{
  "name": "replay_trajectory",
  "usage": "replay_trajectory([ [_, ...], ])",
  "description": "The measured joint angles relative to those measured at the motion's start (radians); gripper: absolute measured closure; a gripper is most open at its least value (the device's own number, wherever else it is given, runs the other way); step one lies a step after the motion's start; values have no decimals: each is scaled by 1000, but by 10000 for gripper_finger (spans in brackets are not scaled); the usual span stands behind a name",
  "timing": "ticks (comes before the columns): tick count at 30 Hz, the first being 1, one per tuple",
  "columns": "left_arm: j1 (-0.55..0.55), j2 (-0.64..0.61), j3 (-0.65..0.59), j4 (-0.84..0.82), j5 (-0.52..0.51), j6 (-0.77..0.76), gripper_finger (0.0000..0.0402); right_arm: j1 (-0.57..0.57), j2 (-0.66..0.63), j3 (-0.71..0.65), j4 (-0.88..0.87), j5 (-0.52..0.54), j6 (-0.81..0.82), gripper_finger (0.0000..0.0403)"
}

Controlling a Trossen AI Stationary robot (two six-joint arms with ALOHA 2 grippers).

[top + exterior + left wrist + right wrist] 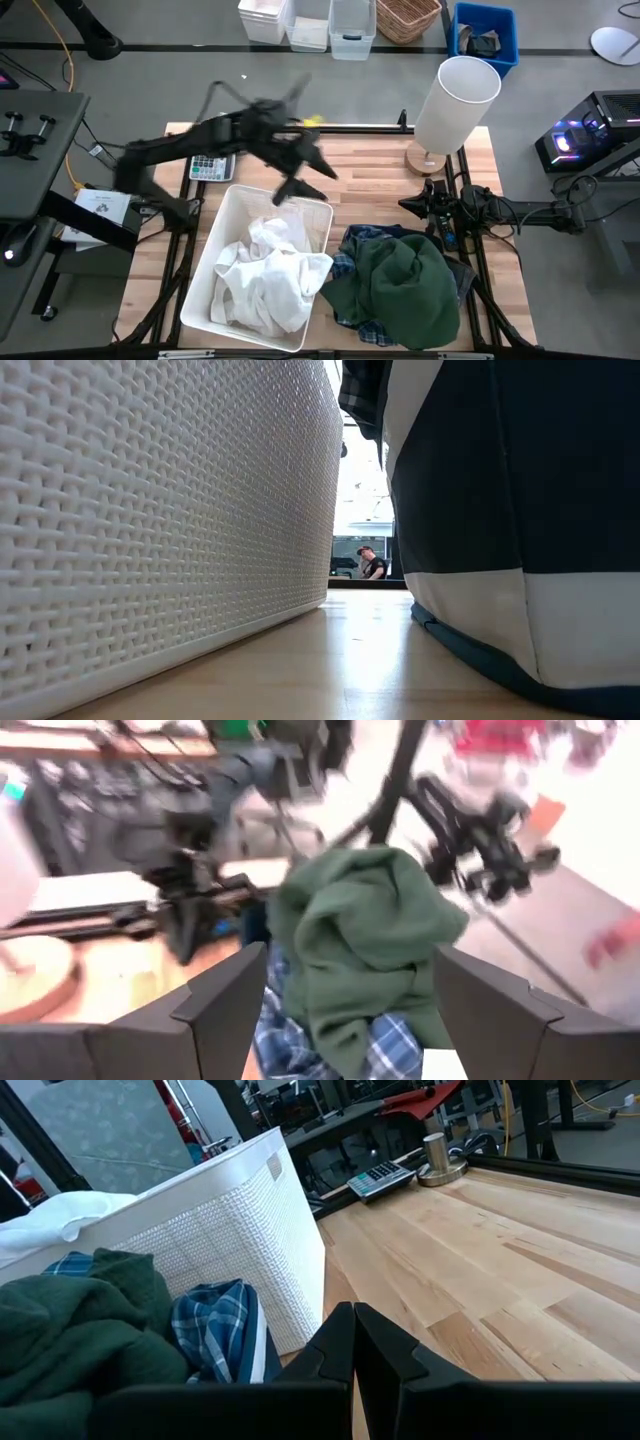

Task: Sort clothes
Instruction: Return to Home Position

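Several white garments (268, 268) lie piled in the white woven bin (222, 235). A dark green garment (405, 285) lies on a blue-and-white plaid shirt (345, 262) in the navy bin on the right; both show in the left wrist view (360, 930) and the right wrist view (70, 1320). My left gripper (308, 183) hovers open and empty above the white bin's far edge, and its own view (345, 1000) faces the green garment. My right gripper (405, 205) is shut and empty, low over the table just beyond the navy bin; it also shows in its own view (355, 1342). No dark grey garment can be made out.
A white cylinder (455, 100) on a round wooden base stands at the table's far right. A calculator (210, 167) lies at the far left. In the low view the white bin's wall (150, 510) and the navy bin (500, 510) flank a narrow gap of bare wood. A person (372, 563) sits far behind.
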Motion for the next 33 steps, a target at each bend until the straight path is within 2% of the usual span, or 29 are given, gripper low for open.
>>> replay_trajectory([
  [5, 96, -361, -538, 435, -20, -170, 135, 0, 0, 0, 0, 0, 0, 402],
  [9, 153, -615, -930, 842, -149, -342, 135, 0, 0, 0, 0, 0, 0, 402],
  [12, 188, -751, -1164, 1108, -264, -463, 135, 0, 0, 0, 0, 0, 0, 402],
  [15, 214, -835, -1331, 1306, -332, -582, 135, 0, 0, 0, 0, 0, 0, 402],
  [19, 229, -902, -1457, 1412, -398, -651, 135, 0, 0, 0, 0, 0, 0, 402],
  [24, 213, -930, -1489, 1409, -432, -680, 135, 0, 0, 0, 0, 0, 0, 402],
  [29, 100, -930, -1459, 1356, -447, -666, 135, 0, 0, 0, 0, 0, 0, 402],
  [33, -39, -930, -1469, 1339, -606, -613, 135, 0, 0, 0, 0, 0, 0, 402],
])
